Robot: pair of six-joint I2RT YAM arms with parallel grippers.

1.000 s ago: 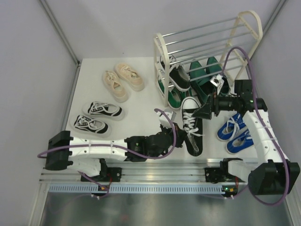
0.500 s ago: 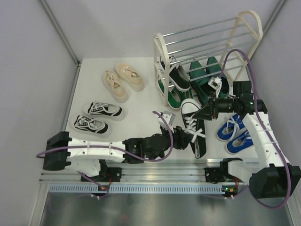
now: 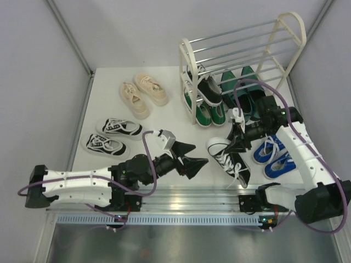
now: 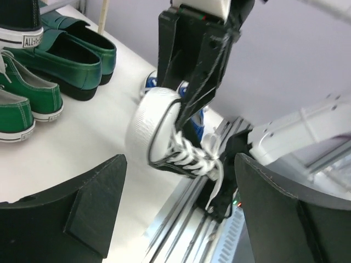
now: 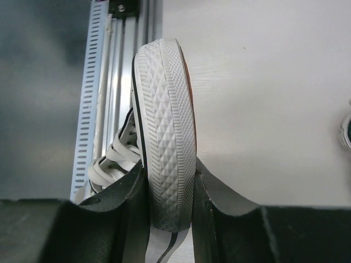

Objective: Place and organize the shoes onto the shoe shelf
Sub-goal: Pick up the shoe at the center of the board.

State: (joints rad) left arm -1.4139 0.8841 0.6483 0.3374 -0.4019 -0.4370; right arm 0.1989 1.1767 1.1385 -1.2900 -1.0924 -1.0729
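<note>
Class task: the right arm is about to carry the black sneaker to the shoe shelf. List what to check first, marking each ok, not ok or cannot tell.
1. Right gripper clamped on black sneaker toe: ok.
2. Left gripper open, apart from the sneaker: ok.
3. Laces tucked away: not ok, they hang loose.
4. Sneaker lifted off the table: cannot tell.
5. Free spot beside the matching black sneaker on the shoe shelf: cannot tell.
</note>
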